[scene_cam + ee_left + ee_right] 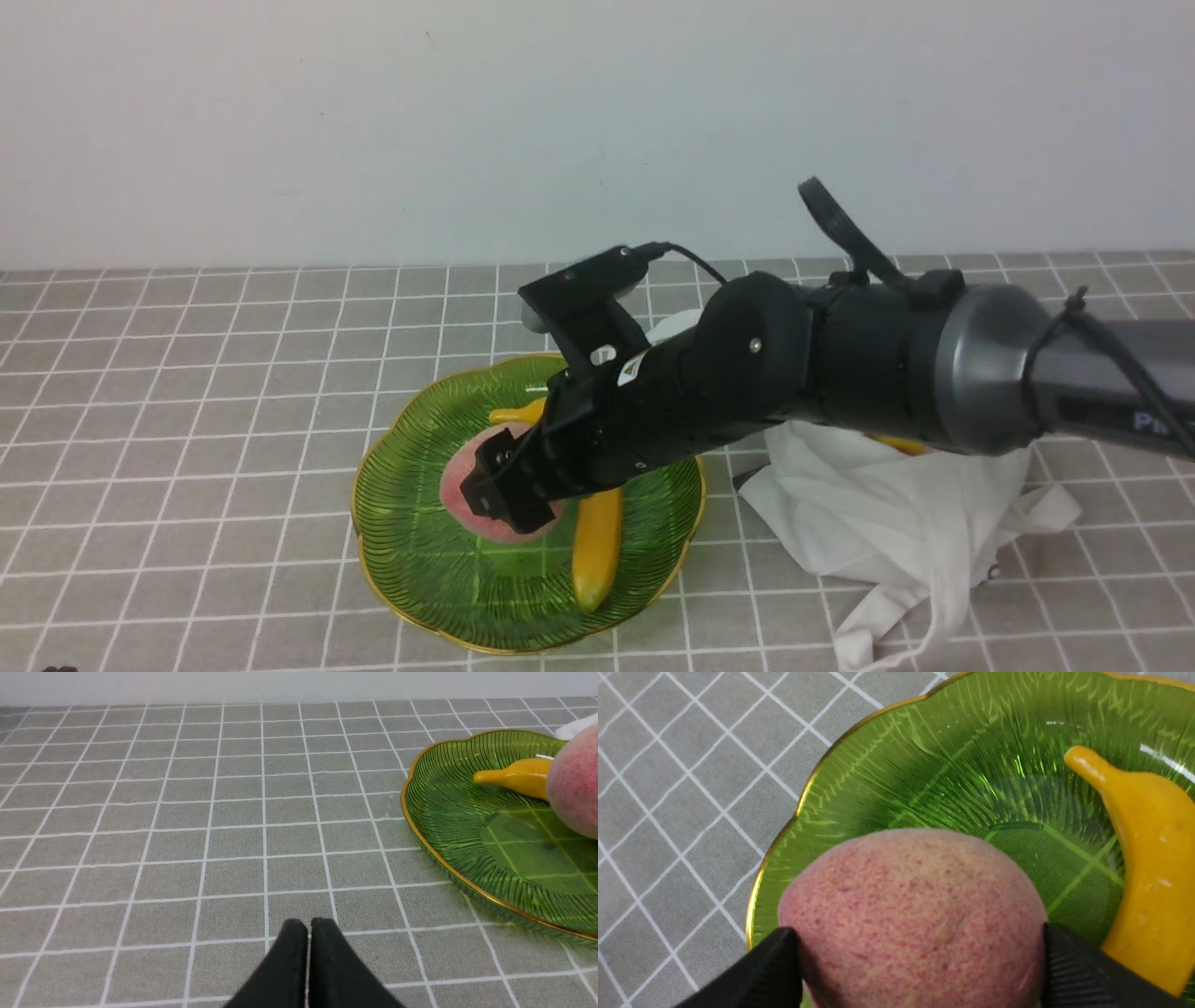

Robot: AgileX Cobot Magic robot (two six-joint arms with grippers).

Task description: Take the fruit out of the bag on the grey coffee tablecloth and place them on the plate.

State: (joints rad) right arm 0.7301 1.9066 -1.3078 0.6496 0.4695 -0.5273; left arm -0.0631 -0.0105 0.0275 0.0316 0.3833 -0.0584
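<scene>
Right gripper [920, 970]: jaws spread wide, one finger pressed to each side of the peach [910, 896], low over the plate [878, 765]. Yellow fruit [1153, 858] lies in the plate just beside this gripper. Bag [887, 523] sits crumpled to the right of it, under the arm, on the tablecloth [140, 812]. Left gripper [308, 956]: fingers pressed together, holding nothing, plate rim off to one side of it.

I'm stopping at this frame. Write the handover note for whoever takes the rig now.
Left gripper: shut, empty, over the tablecloth near the plate.
Right gripper: shut on the peach, at the plate; whether the peach rests on it is unclear.
Done: banana lies on the plate.
Left: release the peach, then fetch the yellow fruit showing at the bag, right of the plate.
</scene>
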